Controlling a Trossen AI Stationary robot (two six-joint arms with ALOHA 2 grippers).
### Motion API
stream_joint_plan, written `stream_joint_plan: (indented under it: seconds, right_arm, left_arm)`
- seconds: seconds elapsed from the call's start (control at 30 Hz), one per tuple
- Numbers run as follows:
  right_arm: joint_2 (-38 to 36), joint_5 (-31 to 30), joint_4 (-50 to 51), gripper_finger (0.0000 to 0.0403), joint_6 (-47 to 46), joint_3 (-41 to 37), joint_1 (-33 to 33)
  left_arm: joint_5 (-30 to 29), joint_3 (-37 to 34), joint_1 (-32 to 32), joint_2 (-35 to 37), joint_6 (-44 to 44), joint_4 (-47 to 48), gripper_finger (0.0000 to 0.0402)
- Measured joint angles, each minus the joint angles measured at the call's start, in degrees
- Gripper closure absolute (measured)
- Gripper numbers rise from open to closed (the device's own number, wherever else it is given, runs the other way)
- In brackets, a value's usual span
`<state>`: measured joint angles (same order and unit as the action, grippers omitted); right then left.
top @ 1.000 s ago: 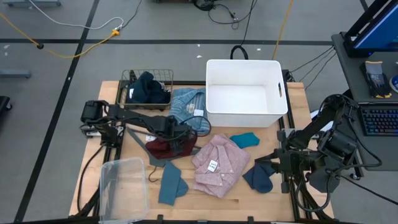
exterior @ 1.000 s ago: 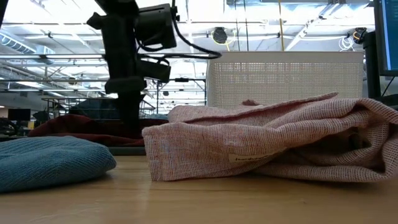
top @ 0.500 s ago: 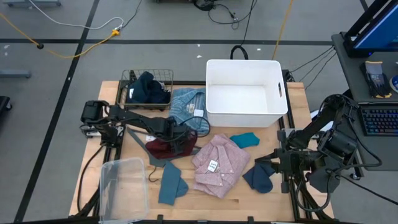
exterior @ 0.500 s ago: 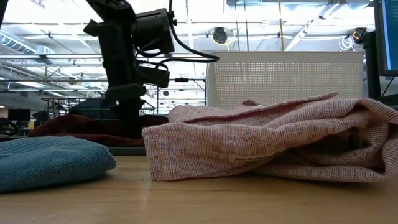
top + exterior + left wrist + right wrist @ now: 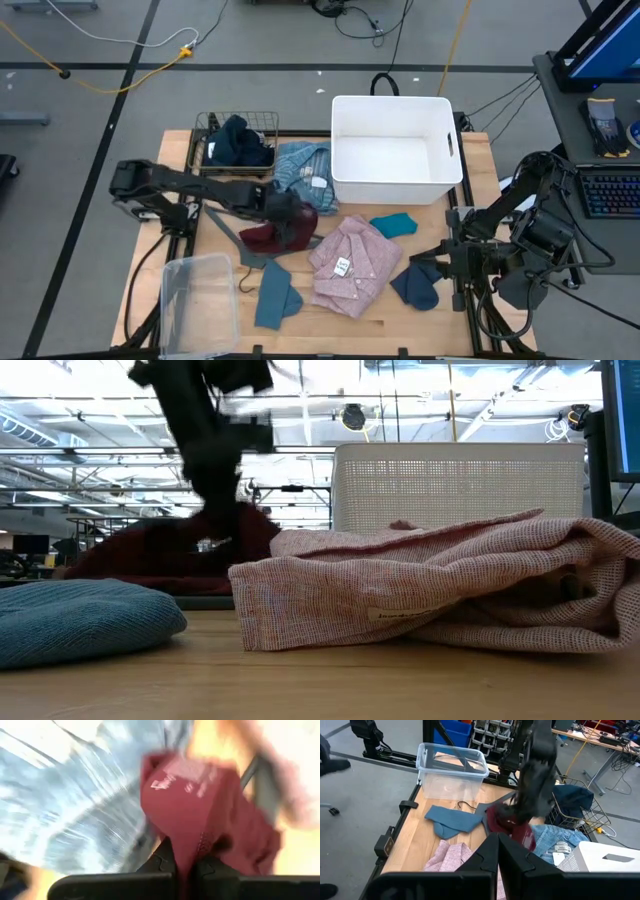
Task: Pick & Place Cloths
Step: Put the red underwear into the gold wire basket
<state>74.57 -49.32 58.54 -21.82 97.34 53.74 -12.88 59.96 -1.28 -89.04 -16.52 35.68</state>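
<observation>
Wooden table (image 5: 470,180) carries everything we work with, and the biggest item on it is the white bin (image 5: 396,150) at the back. Our left arm reaches across from the left edge, and our left gripper (image 5: 287,222) sits over the table's middle, its fingers pinched tight on the maroon piece (image 5: 265,237); in the left wrist view that red cloth (image 5: 210,815) bunches up between the two dark fingers. Our right arm waits off the table's right edge, and its right gripper (image 5: 498,851) has its fingers pressed together with nothing between them. Next in size, the pink tagged shirt (image 5: 350,262) lies crumpled near the front centre, and the light blue striped tagged shirt (image 5: 300,168) lies beside the bin's left wall. A dark navy piece (image 5: 238,142) fills the wire basket (image 5: 205,125); another navy cloth (image 5: 417,283) lies front right. A slate-blue piece (image 5: 275,295) rests beside the clear plastic tub (image 5: 198,300). Smallest, the small teal piece (image 5: 394,224) lies just before the bin.
</observation>
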Motion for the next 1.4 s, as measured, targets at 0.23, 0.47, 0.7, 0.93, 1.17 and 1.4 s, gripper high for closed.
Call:
stream_joint_plan:
  seconds: [0.23,0.47,0.7,0.93,1.17,1.4]
  right_arm:
    - [0.0,0.0,0.0,0.0403,0.2,0.0,0.0]
    - [0.0,-0.1,0.0,0.0403,0.4,0.0,0.0]
    - [0.0,-0.1,0.0,0.0403,1.5,0.0,0.0]
    - [0.0,-0.1,0.0,0.0403,1.7,0.0,-1.6]
    - [0.0,-0.1,0.0,0.0403,4.6,0.0,-3.2]
    - [0.0,-0.1,0.0,0.0403,6.7,0.0,-3.2]
  left_arm:
    - [-8.2,7.4,-2.4,12.8,0.0,3.7,0.0400]
    - [-14.6,17.5,-7.2,21.3,6.0,3.4,0.0401]
    - [-17.5,25.7,-13.1,24.2,21.0,-6.8,0.0401]
    - [-9.5,26.9,-16.1,26.0,36.7,-24.0,0.0401]
    - [16.4,26.9,-16.0,26.7,41.5,-37.0,0.0401]
    - [35.2,26.9,-16.0,26.7,37.6,-40.3,0.0401]
